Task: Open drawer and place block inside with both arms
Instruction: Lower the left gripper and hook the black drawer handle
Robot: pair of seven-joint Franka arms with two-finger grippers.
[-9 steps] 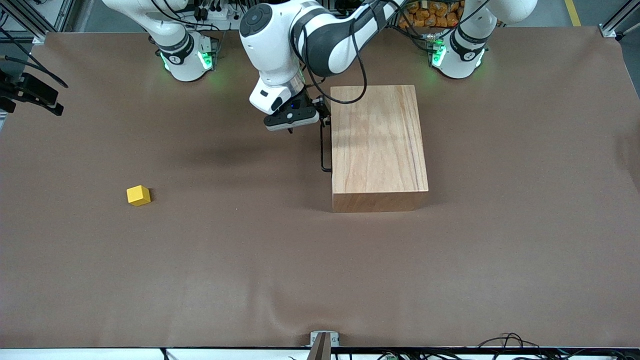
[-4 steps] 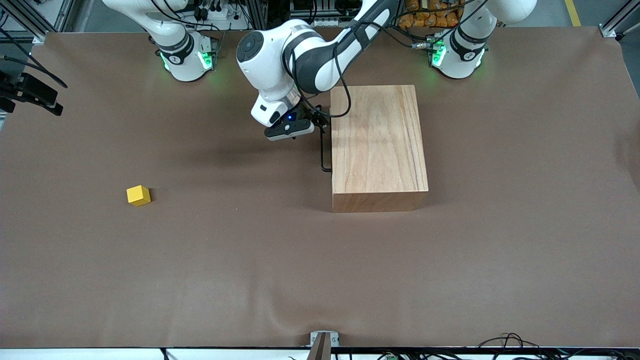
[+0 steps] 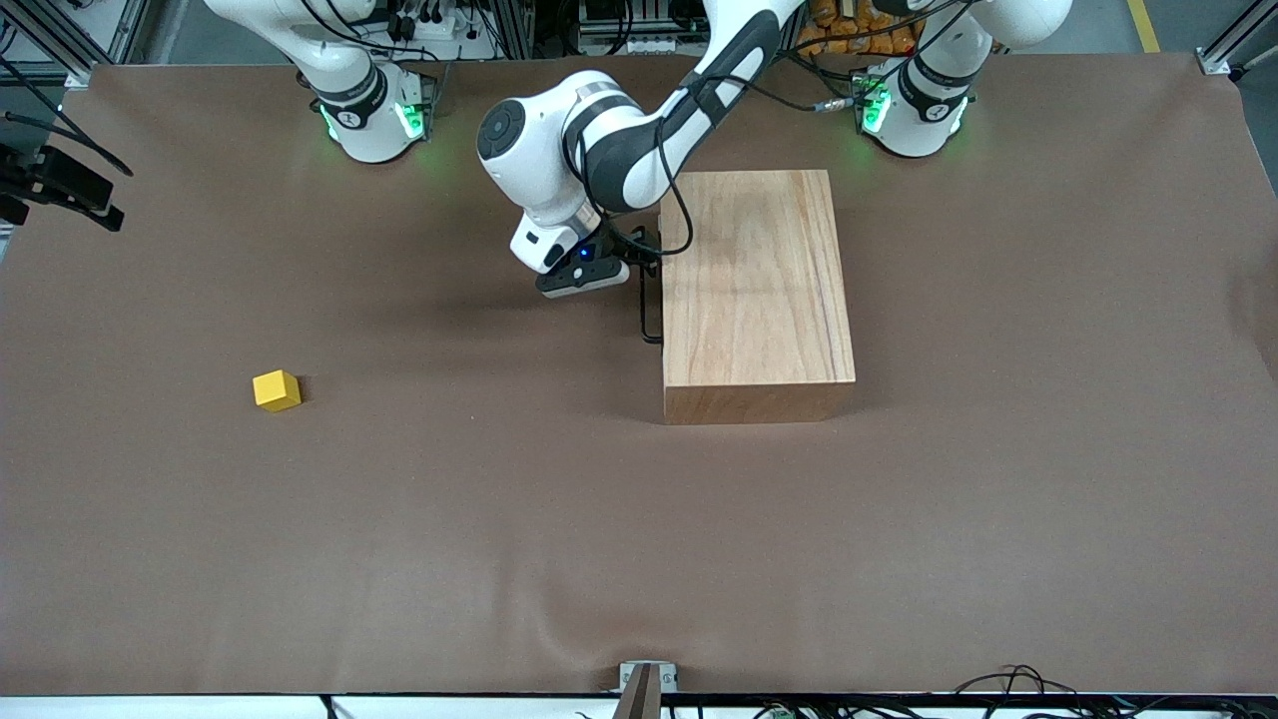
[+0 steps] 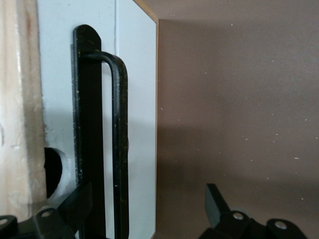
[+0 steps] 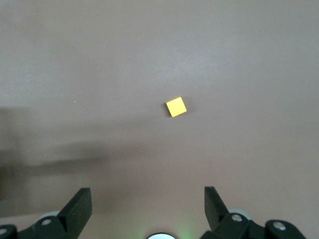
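A brown cloth covers the table (image 3: 499,519) from end to end. On it stands a plain wooden box (image 3: 757,290), toward the left arm's end of the table, with its drawer (image 4: 132,114) shut; the white front panel faces the right arm's end, and the black wire handle (image 3: 647,305) runs along it.

The left arm (image 3: 639,140) comes from its green-lit base, reaches across the corner of the box and bends down at the wrist, so that the left gripper (image 3: 639,262) sits at the farther end of the handle. In the left wrist view its fingers (image 4: 217,204) are spread, one on each side of the handle bar (image 4: 119,149), and they do not pinch it.

The yellow block (image 3: 277,389) lies alone on the cloth toward the right arm's end, well apart from the box and a little nearer to the front camera than the handle.

The right arm (image 3: 339,70) waits, raised high. Its right gripper (image 5: 147,204) hangs over bare cloth with fingers spread wide, and the block (image 5: 176,106) shows below it.
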